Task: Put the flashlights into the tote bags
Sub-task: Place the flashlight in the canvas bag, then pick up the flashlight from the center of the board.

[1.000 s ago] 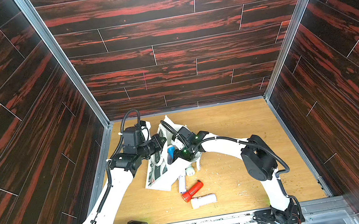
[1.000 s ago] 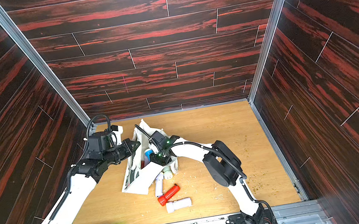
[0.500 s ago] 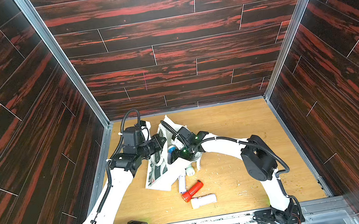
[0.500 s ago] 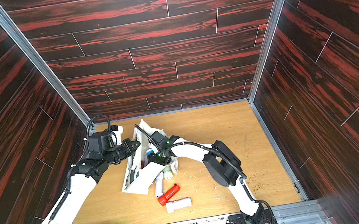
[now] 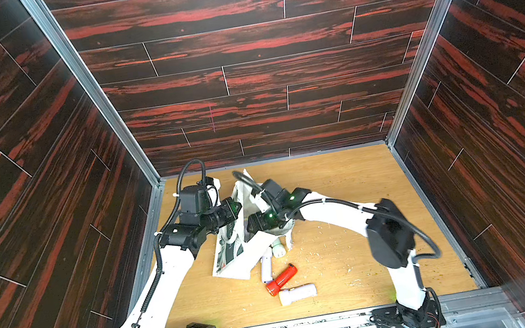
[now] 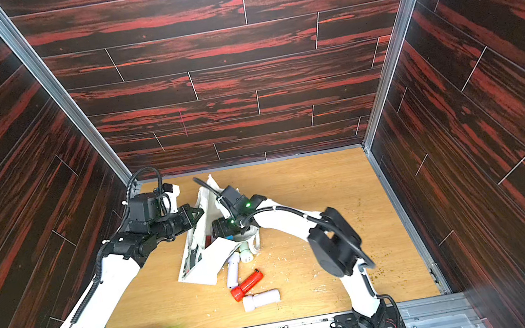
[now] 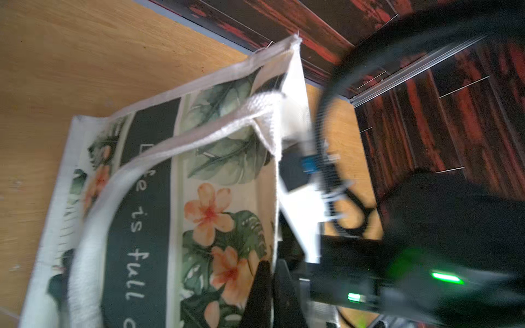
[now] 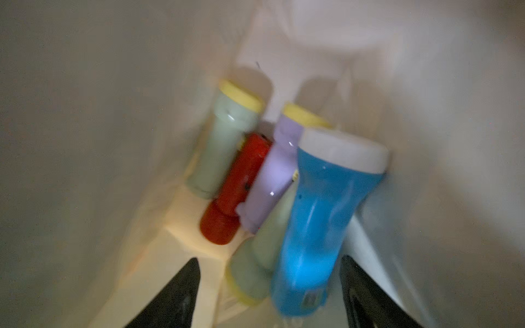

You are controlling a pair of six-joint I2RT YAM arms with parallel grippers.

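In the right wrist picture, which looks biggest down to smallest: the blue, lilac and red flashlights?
Inside the tote bag:
1. blue flashlight: clearly largest, but it is nearest the camera, so true size is unsure.
2-3. lilac flashlight and red flashlight: look about alike; not ranked.

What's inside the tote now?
Five flashlights show inside the tote: blue nearest the opening, lilac, red, and two pale green, one farthest in, one partly under the blue. Anything beneath them is covered.
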